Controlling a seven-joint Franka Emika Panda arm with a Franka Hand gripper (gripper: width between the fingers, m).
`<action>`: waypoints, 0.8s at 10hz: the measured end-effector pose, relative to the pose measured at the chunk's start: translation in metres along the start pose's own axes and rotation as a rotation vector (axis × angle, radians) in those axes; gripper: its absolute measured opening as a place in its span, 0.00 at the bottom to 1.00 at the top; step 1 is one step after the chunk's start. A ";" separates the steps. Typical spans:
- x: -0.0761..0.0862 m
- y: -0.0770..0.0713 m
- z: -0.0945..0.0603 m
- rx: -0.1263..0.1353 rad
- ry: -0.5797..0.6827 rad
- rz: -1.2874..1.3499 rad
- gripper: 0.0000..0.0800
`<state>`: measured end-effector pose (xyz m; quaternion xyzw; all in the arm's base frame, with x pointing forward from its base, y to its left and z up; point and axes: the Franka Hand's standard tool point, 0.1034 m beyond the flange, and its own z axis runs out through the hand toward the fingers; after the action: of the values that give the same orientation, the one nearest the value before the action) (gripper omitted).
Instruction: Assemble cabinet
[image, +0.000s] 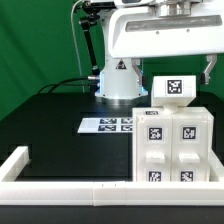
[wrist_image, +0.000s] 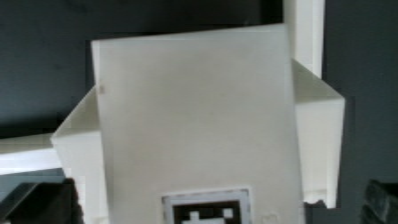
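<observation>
Cabinet (image: 172, 150) stands on the black counter (image: 50, 120) at the exterior view's right, close against the low white border frame (image: 60, 172) along the near edge. The front faces carry four black-and-white tags in a grid.

A smaller white box part (image: 178, 90) rides above the main body and shows one tag. It rests there and is not being carried.

The marker board (image: 107, 125) lies flat on the counter to the exterior view's left of the cabinet, near but apart.

The arm's white head (image: 160, 38) hangs right over the cabinet. In the wrist view the box part (wrist_image: 187, 110) fills about half the frame, with a tag (wrist_image: 214, 208) on one face.

Gripper: dark blurs flank the part in the wrist view and may be its fingers, but they are too indistinct. The gripper stands fully open and has hold of nothing.

Handling, my judgement:
- The parts look like hollow plastic, so light and stiff.
- The faces are smooth and flat and likely slippery; a slack or off-centre pinch could let a part swivel.
- The walls look thin at the flared side panels. Better to take the part across two opposite flat walls, squarely and near the middle.
- The cabinet body looks light enough to slide or tip under a sideways nudge, so any pressing should go straight down.
</observation>
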<state>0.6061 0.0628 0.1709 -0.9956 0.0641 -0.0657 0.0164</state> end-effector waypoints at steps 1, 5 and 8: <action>0.000 0.003 0.003 -0.003 -0.003 -0.004 1.00; 0.003 0.012 0.011 -0.012 -0.014 -0.002 1.00; 0.004 0.012 0.015 -0.017 -0.043 0.002 0.85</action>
<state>0.6101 0.0511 0.1561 -0.9969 0.0652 -0.0439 0.0094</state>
